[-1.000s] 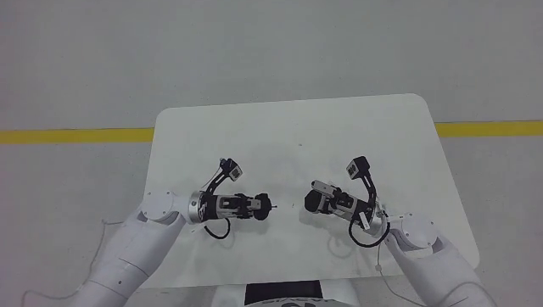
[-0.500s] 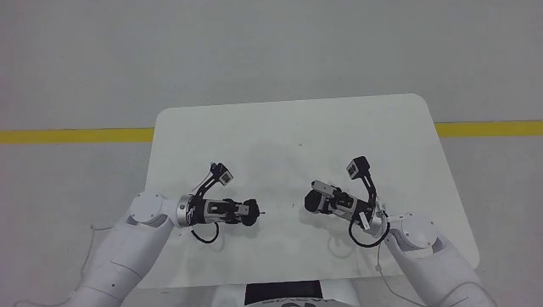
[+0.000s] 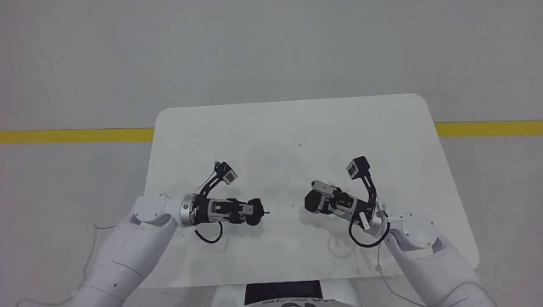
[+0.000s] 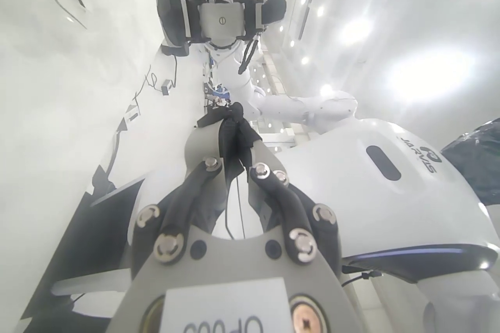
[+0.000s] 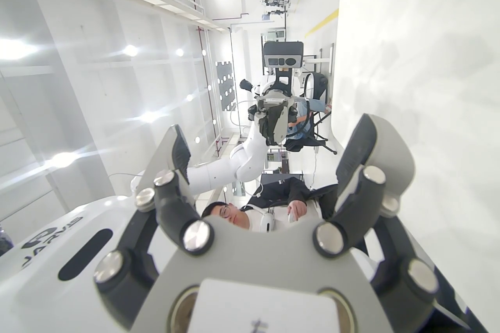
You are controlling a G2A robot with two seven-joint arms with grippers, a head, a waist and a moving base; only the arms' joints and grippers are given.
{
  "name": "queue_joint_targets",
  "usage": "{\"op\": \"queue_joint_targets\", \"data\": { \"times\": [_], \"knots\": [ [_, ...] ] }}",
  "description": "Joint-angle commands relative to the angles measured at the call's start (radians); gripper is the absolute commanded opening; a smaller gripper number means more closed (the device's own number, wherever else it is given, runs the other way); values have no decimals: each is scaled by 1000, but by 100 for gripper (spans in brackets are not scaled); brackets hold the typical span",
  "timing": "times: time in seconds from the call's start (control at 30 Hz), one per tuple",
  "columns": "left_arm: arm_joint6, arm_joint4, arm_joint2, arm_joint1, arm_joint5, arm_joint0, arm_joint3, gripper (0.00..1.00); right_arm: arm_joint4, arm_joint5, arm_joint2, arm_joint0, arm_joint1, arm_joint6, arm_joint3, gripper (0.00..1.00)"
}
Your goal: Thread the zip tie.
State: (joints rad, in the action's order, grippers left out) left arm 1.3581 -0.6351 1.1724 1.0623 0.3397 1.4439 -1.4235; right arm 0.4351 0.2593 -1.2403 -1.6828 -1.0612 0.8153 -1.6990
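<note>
My left gripper (image 3: 257, 211) hovers over the near middle of the white table (image 3: 297, 125), pointing at my right gripper (image 3: 312, 198) across a short gap. In the left wrist view the left gripper (image 4: 231, 125) is shut on a black zip tie (image 4: 233, 143). Its thin strap runs back between the fingers (image 4: 203, 147). A small black tip of the tie (image 3: 268, 214) sticks out toward the right gripper. In the right wrist view the right gripper (image 5: 269, 145) stands open with nothing between its pads (image 5: 180, 151). The left gripper (image 5: 273, 118) faces it farther off.
The table's far half lies bare and white. Yellow floor lines (image 3: 76, 135) run beside and behind the table. Both arms hang near the table's front edge.
The left gripper with the zip tie drew back from the right gripper, then crept slightly toward it again. The right arm has kept still.
</note>
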Motion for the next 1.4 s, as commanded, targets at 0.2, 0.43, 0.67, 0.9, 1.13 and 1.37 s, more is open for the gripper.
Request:
{"op": "queue_joint_targets", "data": {
  "times": [0.2,0.43,0.67,0.9,1.13,1.37],
  "knots": [
    [32,-47,32,-6,0,11,-11,0,0,0,0,0,0,0,0,100],
    [32,-22,20,-15,0,7,-25,0,0,0,0,0,0,0,0,100],
    [32,-32,19,-15,0,2,-41,0,0,0,0,0,0,0,0,100],
    [10,-55,9,-14,-15,9,-55,0,0,0,0,0,0,0,0,100],
    [32,-103,21,-1,0,3,-55,0,0,0,0,0,0,0,0,100],
    [32,-46,25,26,0,-9,-57,0,0,0,0,0,0,0,0,100]
  ]
}}
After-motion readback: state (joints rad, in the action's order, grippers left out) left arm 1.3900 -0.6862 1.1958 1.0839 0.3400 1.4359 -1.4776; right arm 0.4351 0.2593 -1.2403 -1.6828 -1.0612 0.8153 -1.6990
